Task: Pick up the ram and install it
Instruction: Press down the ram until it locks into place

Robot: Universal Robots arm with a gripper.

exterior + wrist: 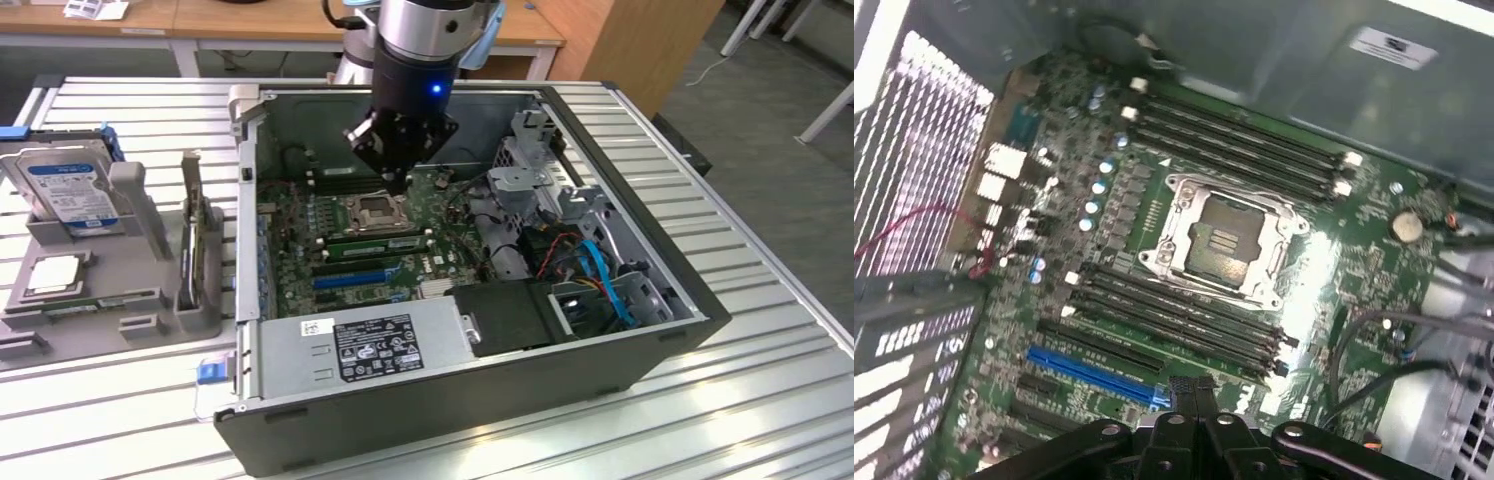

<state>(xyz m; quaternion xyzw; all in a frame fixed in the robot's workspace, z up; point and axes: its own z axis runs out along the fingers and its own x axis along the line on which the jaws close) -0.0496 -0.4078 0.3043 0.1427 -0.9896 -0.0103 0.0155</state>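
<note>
My gripper (396,182) hangs inside the open computer case (667,330), just above the motherboard (300,225) near the CPU socket (375,208). In the wrist view the gripper (1189,386) has its two black fingers pressed together, shut, with nothing between them. A long narrow green strip, which looks like the ram (378,243), lies along the memory slots on the near side of the socket, apart from the gripper. In the wrist view those dark slots (1174,315) run beside the socket (1219,240); whether a stick sits in one I cannot tell there.
A second bank of memory slots (1244,135) runs on the socket's other side. The power supply (367,345), drive cage (534,180) and blue cables (601,275) crowd the case. At the exterior view's left, a grey fixture (134,260) holds a hard drive (67,190) and an upright thin card (198,240).
</note>
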